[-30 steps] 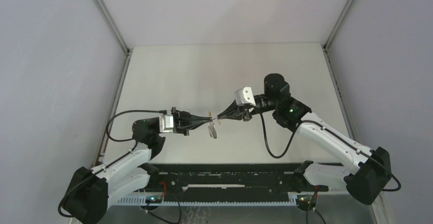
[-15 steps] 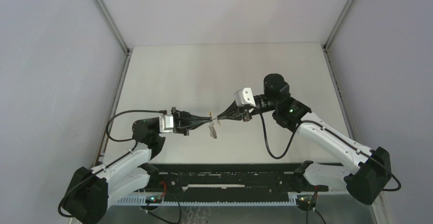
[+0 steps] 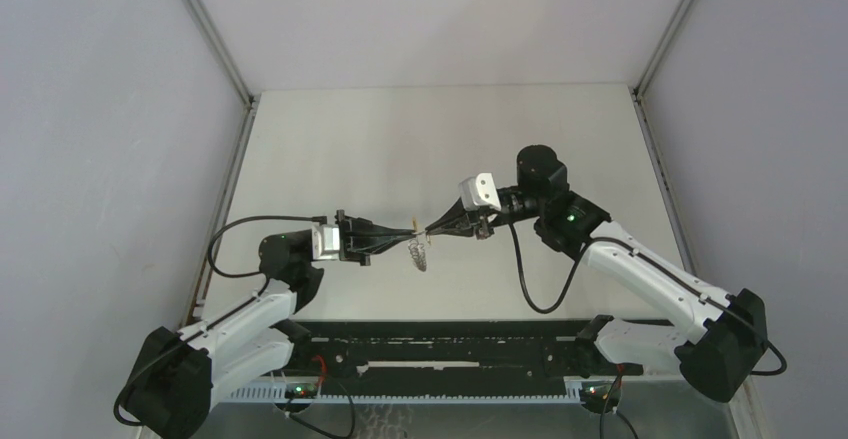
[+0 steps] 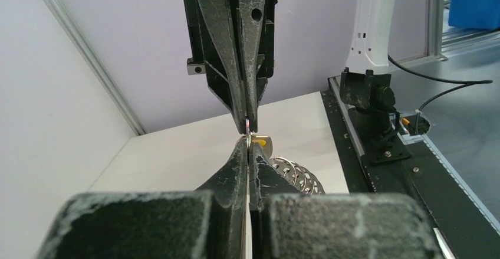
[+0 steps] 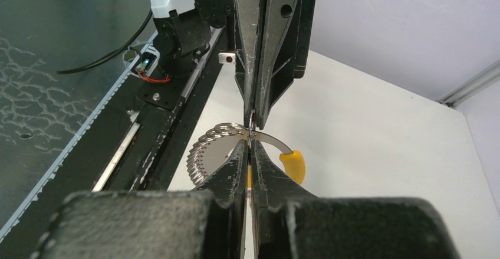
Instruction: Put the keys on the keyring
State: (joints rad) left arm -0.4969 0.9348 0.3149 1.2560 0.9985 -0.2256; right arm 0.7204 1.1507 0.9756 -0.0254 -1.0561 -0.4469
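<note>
Keyring point(image 5: 206, 147): grey metal, seen as a stack of close loops; it hangs in the air just under the point where the two sets of fingertips meet, above the table and not touching it
Keyring, other views: the loops show to the right of the near fingers in the left wrist view point(image 4: 295, 173), and as a small grey curl below the junction from above point(image 3: 417, 252)
Orange-headed key point(image 5: 293, 163): a thin grey strip runs from the junction out to the rounded orange head, just beside the loops; whether it is threaded on them cannot be told
Left gripper point(image 3: 408, 231): reaches in from the left, fingers pressed together to a narrow line with a thin metal loop showing at their tips
Right gripper point(image 3: 432, 229): reaches in from the right, fingers likewise squeezed narrow, tip to tip with the left pair; a sliver of yellow shows between them in its own wrist view
Grip: which piece each pair nips cannot be told
Table point(image 3: 400, 139): pale and flat, walled on three sides
Rail point(image 3: 450, 344): black, along the near edge, carrying both arm bases
</note>
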